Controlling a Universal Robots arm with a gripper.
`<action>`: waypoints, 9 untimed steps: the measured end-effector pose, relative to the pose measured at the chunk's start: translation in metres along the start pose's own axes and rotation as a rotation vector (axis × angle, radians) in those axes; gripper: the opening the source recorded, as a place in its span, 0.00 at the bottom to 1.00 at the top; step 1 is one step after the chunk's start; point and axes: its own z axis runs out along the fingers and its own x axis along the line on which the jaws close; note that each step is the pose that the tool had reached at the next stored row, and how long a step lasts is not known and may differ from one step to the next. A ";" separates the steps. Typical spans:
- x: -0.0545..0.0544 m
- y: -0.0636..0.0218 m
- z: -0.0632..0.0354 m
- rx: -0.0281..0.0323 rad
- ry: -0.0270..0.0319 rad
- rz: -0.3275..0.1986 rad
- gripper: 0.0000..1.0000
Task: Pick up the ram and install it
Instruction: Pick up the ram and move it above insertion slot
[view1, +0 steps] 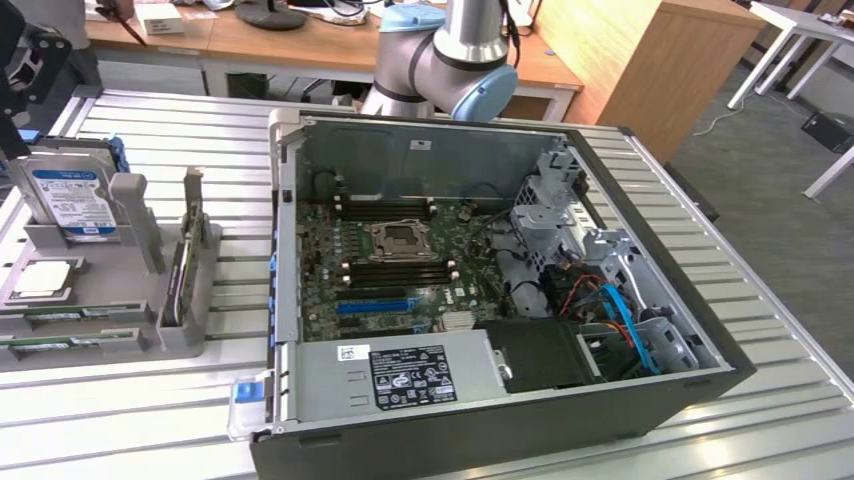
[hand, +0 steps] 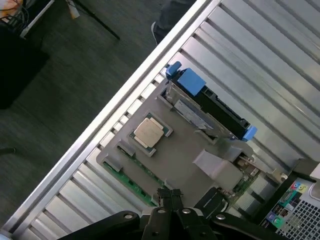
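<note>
Hovers over the grey parts holder (hand: 180, 155) with a gripper (hand: 170, 196) pinched fully closed and holding nothing. Looks to be at the reach for the pick, with nothing lifted yet.

To do this well: spread the jaws before descending. Line them across the thin edge of the ram (hand: 131, 179), which stands on edge in its groove. Come down square, to avoid twisting so narrow a board. Take hold near the middle of the stick, clear of the groove's ends.

Left to right across the exterior view, starting at nine o'clock with the holder (view1: 114, 300):
- a hard drive (view1: 74, 195) standing at its twelve o'clock
- a processor chip (view1: 40, 280) lying flat at its nine o'clock
- the ram (view1: 67, 343) along its six o'clock edge, possibly two sticks in parallel grooves, though hard to be sure
- an upright card (view1: 187, 260) with a metal bracket at its three o'clock

At three o'clock of the holder, the open computer case (view1: 414, 150), holding:
- a motherboard (view1: 467, 235) with a processor socket (view1: 398, 240) at its centre
- black memory slots (view1: 400, 270) at the socket's six and twelve o'clock
- a blue expansion slot (view1: 374, 303) at the socket's seven o'clock
- a power supply (view1: 400, 370) at the case's six o'clock
- blue cables (view1: 621, 310) at the case's four o'clock
</note>
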 end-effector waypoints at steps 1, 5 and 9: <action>0.000 0.0000 0.0000 -0.0003 0.0011 -0.017 0.10; 0.000 0.0000 0.0002 -0.0016 0.0057 -0.085 0.10; 0.000 0.0000 0.0002 -0.0032 0.0107 -0.156 0.10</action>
